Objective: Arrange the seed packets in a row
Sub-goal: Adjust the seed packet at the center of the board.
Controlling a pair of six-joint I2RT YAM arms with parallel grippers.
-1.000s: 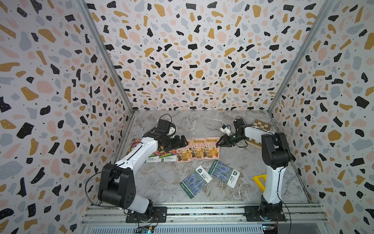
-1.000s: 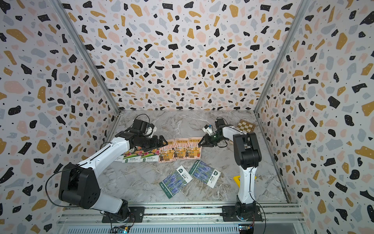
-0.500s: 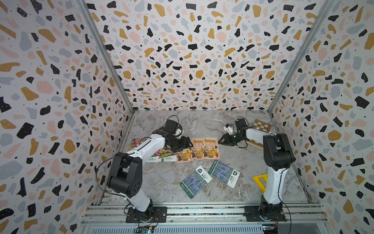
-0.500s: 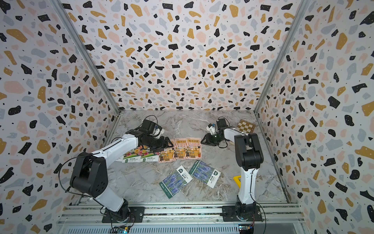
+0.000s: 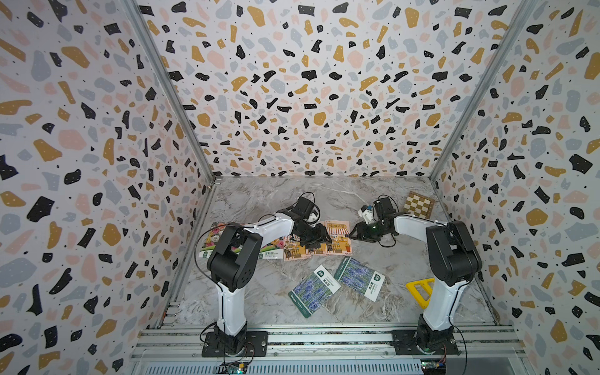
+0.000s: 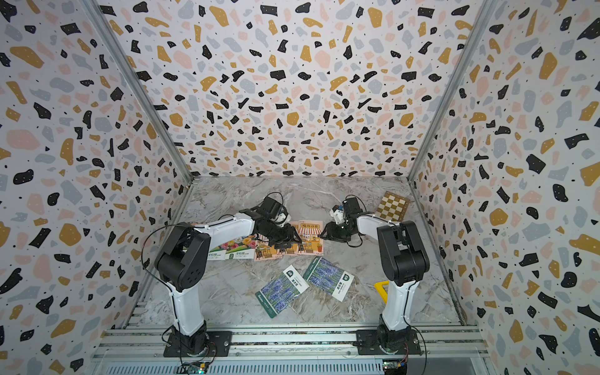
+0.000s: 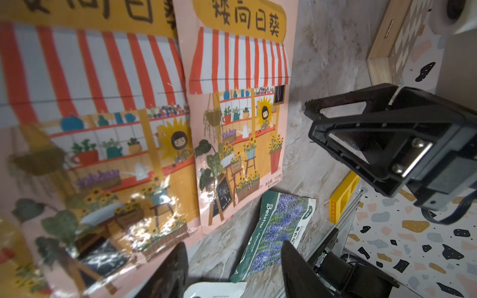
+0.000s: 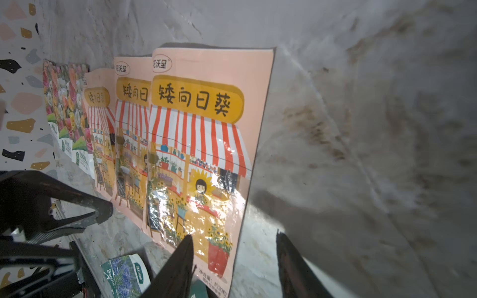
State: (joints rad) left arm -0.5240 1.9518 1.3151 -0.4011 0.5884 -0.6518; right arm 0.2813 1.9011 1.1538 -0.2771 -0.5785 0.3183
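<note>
Checkerboard (image 5: 418, 205): brown and cream squares, lying flat, right of centre in both top views.
Yellow frame (image 5: 417, 290): lower right, lying flat, partly hidden.
Table (image 5: 259, 194): grey marble pattern.
Walls (image 5: 308, 81): white with coloured terrazzo spots.
Rail (image 5: 324, 337): metal, along the bottom edge.

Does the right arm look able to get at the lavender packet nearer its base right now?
Probably yes: that lavender packet lies flat and uncovered, only bare table separates it from the right gripper, and the yellow frame sits clear to its side.
</note>
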